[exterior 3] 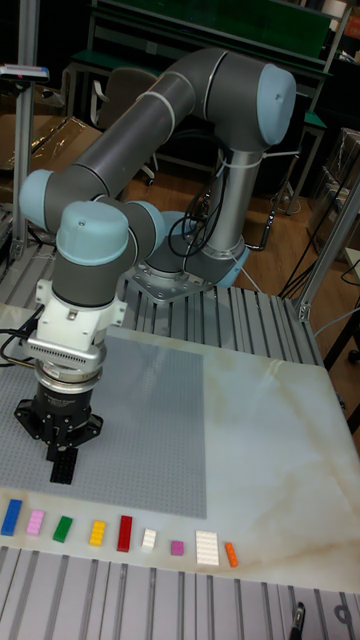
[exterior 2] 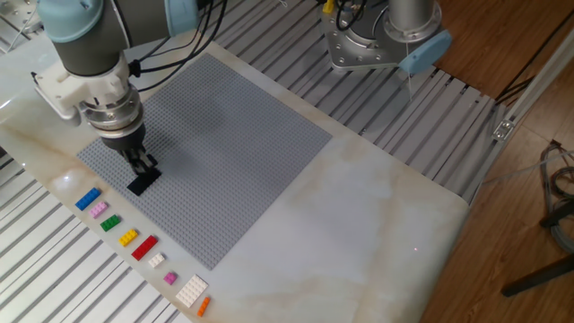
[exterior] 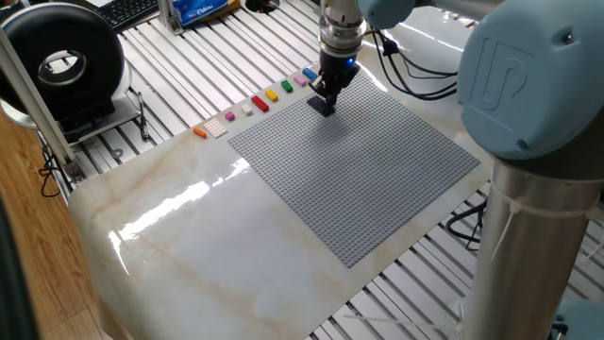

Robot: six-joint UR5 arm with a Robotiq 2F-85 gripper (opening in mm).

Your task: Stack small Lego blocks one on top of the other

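Note:
A black Lego block (exterior 2: 141,183) (exterior: 323,106) (exterior 3: 63,470) sits on the grey baseplate (exterior 2: 224,135) near its edge. My gripper (exterior 2: 143,164) (exterior: 327,91) (exterior 3: 63,456) is down at the block, fingers pointing down and closed. Off the plate, a blue block (exterior 2: 87,199) (exterior: 310,74) (exterior 3: 11,516) and a pink block (exterior 2: 98,210) (exterior 3: 36,522) lie at one end of a row of bricks on the marble table.
The row continues with green (exterior 2: 109,222), yellow (exterior 2: 128,237), red (exterior 2: 144,247), small white, purple (exterior 2: 169,278), a white plate (exterior 2: 191,290) and an orange piece. The arm's base (exterior 2: 381,40) stands beyond the baseplate. Slotted aluminium surrounds the marble top.

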